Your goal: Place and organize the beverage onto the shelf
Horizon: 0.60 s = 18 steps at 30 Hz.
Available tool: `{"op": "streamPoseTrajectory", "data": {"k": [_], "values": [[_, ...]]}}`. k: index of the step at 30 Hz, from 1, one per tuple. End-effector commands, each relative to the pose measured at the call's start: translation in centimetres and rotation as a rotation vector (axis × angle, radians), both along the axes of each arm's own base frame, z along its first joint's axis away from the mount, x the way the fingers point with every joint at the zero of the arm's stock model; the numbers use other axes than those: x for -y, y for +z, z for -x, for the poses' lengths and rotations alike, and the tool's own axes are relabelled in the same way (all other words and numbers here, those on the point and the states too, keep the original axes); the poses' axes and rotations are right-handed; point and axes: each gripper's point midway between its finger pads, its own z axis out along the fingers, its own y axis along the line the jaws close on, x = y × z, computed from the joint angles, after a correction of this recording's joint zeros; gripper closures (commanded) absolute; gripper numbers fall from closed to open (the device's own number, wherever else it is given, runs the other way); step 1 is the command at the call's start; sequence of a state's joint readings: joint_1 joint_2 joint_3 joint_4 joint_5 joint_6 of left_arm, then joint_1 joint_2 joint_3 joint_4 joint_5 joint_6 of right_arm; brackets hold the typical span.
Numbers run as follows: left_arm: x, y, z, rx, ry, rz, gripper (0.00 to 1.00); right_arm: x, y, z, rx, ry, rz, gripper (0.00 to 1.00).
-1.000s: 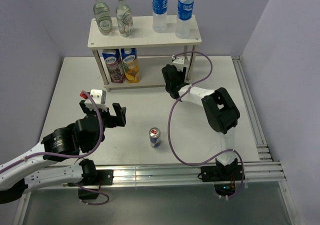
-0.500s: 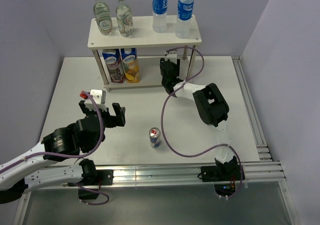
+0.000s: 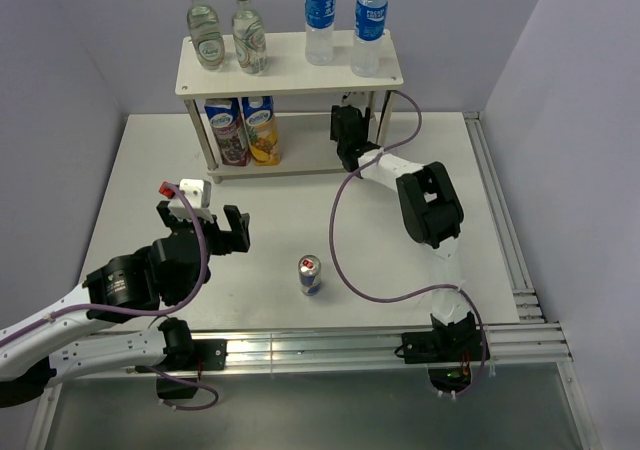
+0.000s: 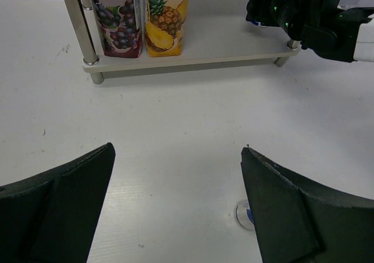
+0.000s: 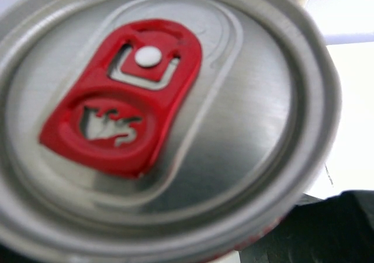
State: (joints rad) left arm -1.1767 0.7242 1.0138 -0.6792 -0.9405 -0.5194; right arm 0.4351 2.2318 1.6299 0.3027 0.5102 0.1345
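The cream-white shelf (image 3: 290, 68) stands at the back of the table. My right gripper (image 3: 348, 138) is at the right end of its lower board (image 4: 222, 48), under the top board. It is shut on a silver can with a red tab (image 5: 163, 117), whose top fills the right wrist view. A second can of the same kind (image 3: 310, 275) stands on the table in front of the arms. My left gripper (image 3: 215, 230) is open and empty, hovering left of that can, whose rim (image 4: 242, 214) shows by my right finger (image 4: 304, 216).
Two glass bottles (image 3: 225, 32) and two blue-capped water bottles (image 3: 345, 20) stand on the top board. A grape carton (image 3: 227, 130) and a pineapple carton (image 3: 262, 128) stand at the left of the lower board. A rail (image 3: 500, 230) runs along the table's right edge.
My right gripper has moved a little further back at the right end of the lower board. The left arm and the loose can have not moved.
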Motion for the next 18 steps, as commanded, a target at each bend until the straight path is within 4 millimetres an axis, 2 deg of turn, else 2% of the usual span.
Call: {"op": "streamPoseTrajectory", "data": {"k": [1,5,8,11,12,15,18], "values": [[-0.37,0.67,-0.03,0.005,0.022,0.026,0.04,-0.72,5.22,-2.19,0.123,0.009,-0.095,0.7],[-0.48,0.94,0.03,0.009,0.02,0.037,0.04,-0.75,5.17,-2.14,0.123,0.012,-0.094,0.73],[-0.53,0.96,0.06,0.011,0.02,0.042,0.05,-0.83,5.33,-2.1,0.129,0.018,-0.097,0.71],[-0.59,0.99,0.08,0.011,0.02,0.042,0.05,-0.94,5.24,-2.14,0.125,0.025,-0.094,0.6],[-0.59,0.99,0.08,0.011,0.02,0.042,0.05,-0.86,5.29,-2.15,0.126,0.025,-0.094,0.53],[-0.64,1.04,0.1,0.01,0.021,0.042,0.05,-0.83,5.26,-2.14,0.126,0.024,-0.093,0.4],[-0.69,1.11,0.13,0.012,0.021,0.047,0.05,-0.85,5.25,-2.14,0.127,0.026,-0.093,0.32]]}}
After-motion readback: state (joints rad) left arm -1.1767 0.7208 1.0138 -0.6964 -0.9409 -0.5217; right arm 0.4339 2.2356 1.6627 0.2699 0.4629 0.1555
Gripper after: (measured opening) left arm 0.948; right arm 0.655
